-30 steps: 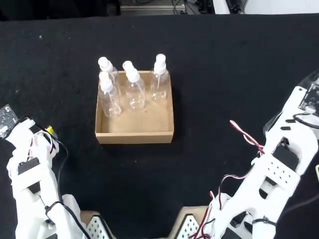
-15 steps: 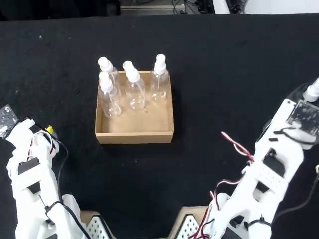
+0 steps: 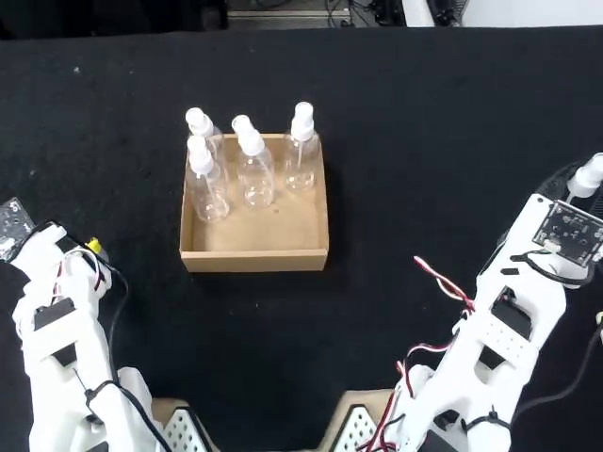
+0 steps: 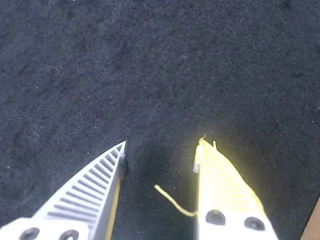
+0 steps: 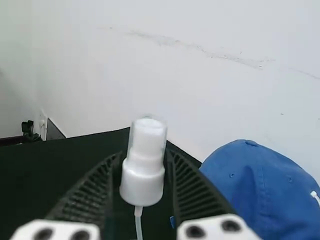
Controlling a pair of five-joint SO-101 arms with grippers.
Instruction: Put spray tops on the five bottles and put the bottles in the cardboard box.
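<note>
Right wrist view has a white plastic spray top (image 5: 144, 162) upright between the black ribbed fingers of the right hand (image 5: 144, 155). The fingers press in on either side of its collar, so this hand is closed on it. In the high view the same top pokes up at the right edge of the black cloth-covered counter (image 3: 424, 141). The top is probably very light and stiff, but smooth and round, so it could twist or slip in a loose pinch. The wide collar looks the sensible place to grip rather than the narrow nozzle head, and the thin dip tube (image 5: 136, 222) hanging below looks easy to bend. No clear bottle is screwed on beneath the collar, as only the bare dip tube shows there in the wrist view. The shallow brown cardboard box (image 3: 254, 259) sits a little left of the counter's middle. Four clear plastic bottles with white spray tops (image 3: 254, 174) stand upright along its far wall; tall and seemingly empty, they would likely tip if knocked. The one at the box's far-left corner overlaps its neighbour, so I cannot tell whether its base is inside. The left hand (image 4: 162, 145), its white and yellow fingers spread apart and holding nothing, hangs over bare counter near the left edge.
</note>
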